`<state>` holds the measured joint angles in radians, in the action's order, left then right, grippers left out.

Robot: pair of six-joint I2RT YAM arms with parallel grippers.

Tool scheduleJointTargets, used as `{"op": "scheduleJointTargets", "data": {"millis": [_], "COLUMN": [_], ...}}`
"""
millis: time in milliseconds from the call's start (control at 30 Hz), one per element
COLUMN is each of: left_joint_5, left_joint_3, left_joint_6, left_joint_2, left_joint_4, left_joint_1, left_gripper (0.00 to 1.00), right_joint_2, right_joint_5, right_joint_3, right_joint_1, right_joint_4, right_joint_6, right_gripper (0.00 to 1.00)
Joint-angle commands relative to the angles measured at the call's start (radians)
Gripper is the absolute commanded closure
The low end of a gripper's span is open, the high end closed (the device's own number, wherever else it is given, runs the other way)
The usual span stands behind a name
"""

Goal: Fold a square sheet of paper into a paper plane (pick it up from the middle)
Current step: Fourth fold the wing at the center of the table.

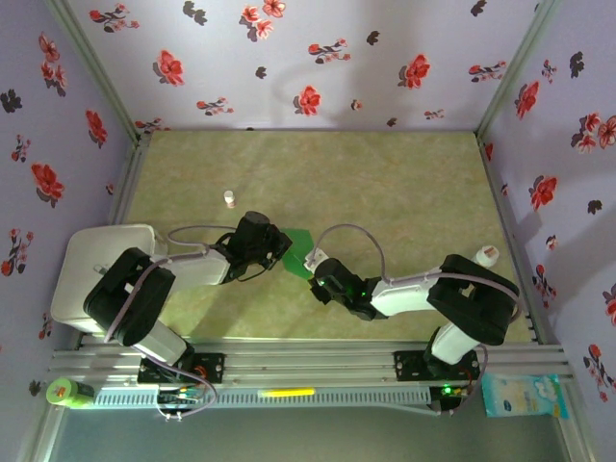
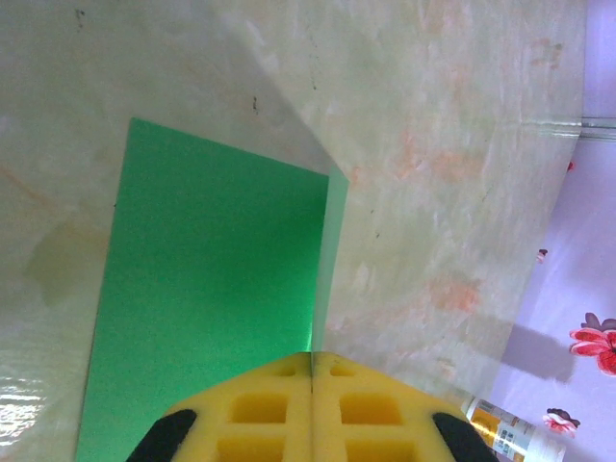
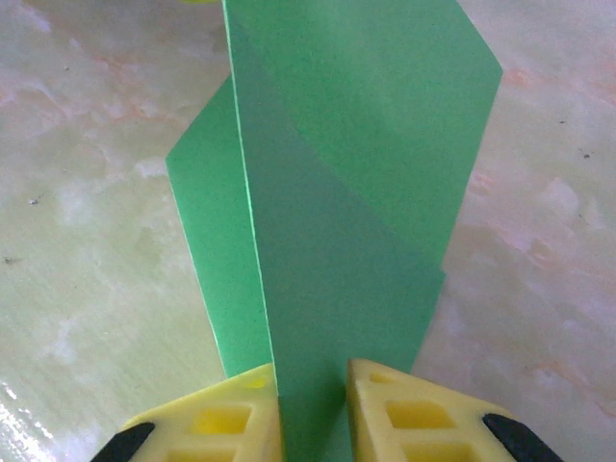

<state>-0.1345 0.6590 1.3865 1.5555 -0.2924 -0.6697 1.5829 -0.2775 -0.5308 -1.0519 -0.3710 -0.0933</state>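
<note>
Bright-green square sheet of paper (image 1: 298,248) in the middle of the marbled table (image 1: 404,183), partly folded, with one flap raised off the flat part. Pinched at that raised edge by the left gripper (image 2: 313,364), yellow pads pressed together. Straddled from the other side by the right gripper (image 3: 313,385), pads narrowly parted around the upright fold, no firm clamp evident. Probably mid-crease: hold the left pinch firm, close the right squarely on the fold line, press down without skewing the edges.
</note>
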Motion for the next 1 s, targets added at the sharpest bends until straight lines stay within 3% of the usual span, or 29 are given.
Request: {"op": "scheduleJointTargets", "data": {"millis": [0, 300, 567, 967], "left_joint_5": [-0.007, -0.007, -0.009, -0.011], "left_joint_3": [0.016, 0.026, 0.022, 0.024], "left_joint_6": [0.009, -0.005, 0.006, 0.004], "left_joint_2": [0.009, 0.008, 0.012, 0.012], "left_joint_4": [-0.01, 0.012, 0.007, 0.01], "left_joint_1": [-0.007, -0.006, -0.001, -0.001], "left_gripper": [0.99, 0.95, 0.96, 0.96], "right_joint_2": [0.015, 0.015, 0.0, -0.003], "right_joint_5": [-0.015, -0.008, -0.005, 0.013], "right_joint_3": [-0.019, -0.021, -0.023, -0.033], "right_joint_1": [-0.007, -0.007, -0.007, -0.007], "right_joint_4": [-0.008, -0.001, -0.012, 0.001], "right_joint_6": [-0.003, -0.017, -0.02, -0.025], "right_gripper": [0.8, 0.86, 0.78, 0.79]}}
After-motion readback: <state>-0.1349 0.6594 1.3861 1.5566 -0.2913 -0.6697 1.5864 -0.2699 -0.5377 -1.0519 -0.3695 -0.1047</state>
